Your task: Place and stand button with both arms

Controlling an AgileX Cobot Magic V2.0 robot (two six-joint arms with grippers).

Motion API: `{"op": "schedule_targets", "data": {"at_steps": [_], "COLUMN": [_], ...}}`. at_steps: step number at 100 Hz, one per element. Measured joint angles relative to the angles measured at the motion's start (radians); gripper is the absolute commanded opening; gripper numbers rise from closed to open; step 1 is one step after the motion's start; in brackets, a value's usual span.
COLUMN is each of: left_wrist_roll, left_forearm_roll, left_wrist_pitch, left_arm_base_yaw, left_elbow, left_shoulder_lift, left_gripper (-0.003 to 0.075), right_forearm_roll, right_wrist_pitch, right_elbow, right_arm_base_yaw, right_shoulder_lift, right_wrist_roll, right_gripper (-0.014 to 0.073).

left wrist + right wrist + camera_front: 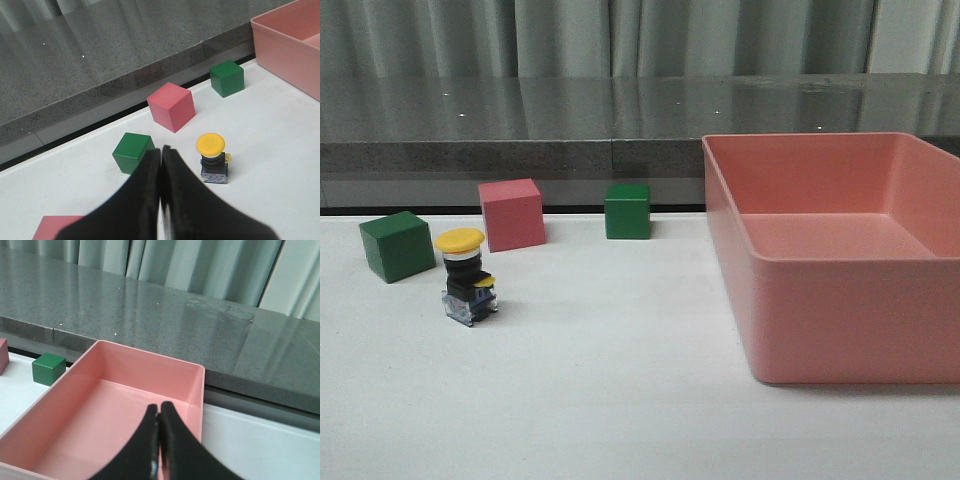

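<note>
**Button upright on the table, both grippers pressed together and empty**

Your left gripper [160,165] has its two black fingers pressed together with nothing between them. The button [468,281] stands just beyond and a little to one side of those fingertips, apart from them, yellow cap up, clear bluish base on the white table [620,390]. No writing or brand mark can be read on its cap or body; a small yellow tab shows on the black body, but any marking there is too small to tell.

Past your left fingertips you also have a green cube [132,151] near the tips, a pink cube [171,106] farther out, and a second green cube [227,78] farther still, toward the pink bin [840,260]. Another pink block [55,226] sits close beside the left gripper's body.

Your right gripper [159,417] is likewise closed tight and holds nothing. It hangs over the pink bin's open interior, the bin's far wall beyond the tips. None of the cubes or the bin carries a legible label.
</note>
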State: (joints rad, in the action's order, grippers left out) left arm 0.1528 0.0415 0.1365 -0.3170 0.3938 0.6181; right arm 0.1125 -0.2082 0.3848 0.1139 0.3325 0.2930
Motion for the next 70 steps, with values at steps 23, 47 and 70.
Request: {"op": "schedule_targets", "data": {"at_steps": [23, 47, 70], "left_wrist_roll": [0.0, 0.0, 0.0], "left_forearm_roll": [-0.002, -0.002, -0.002], "left_wrist_pitch": [0.0, 0.0, -0.008], "left_arm_base_yaw": [0.0, 0.0, 0.001], "left_elbow": [0.0, 0.0, -0.007], "left_shoulder_lift": [0.0, 0.0, -0.004], "left_gripper": [-0.0019, -0.0019, -0.0019], "right_forearm_roll": [0.0, 0.0, 0.0], "right_wrist_pitch": [0.0, 0.0, 0.0], "right_elbow": [0.0, 0.0, 0.0], "right_arm_base_yaw": [0.0, 0.0, 0.0], "right_shoulder_lift": [0.0, 0.0, 0.0], "right_wrist_roll": [0.0, 0.0, 0.0], "right_gripper": [-0.0109, -0.0109, -0.0109]}}
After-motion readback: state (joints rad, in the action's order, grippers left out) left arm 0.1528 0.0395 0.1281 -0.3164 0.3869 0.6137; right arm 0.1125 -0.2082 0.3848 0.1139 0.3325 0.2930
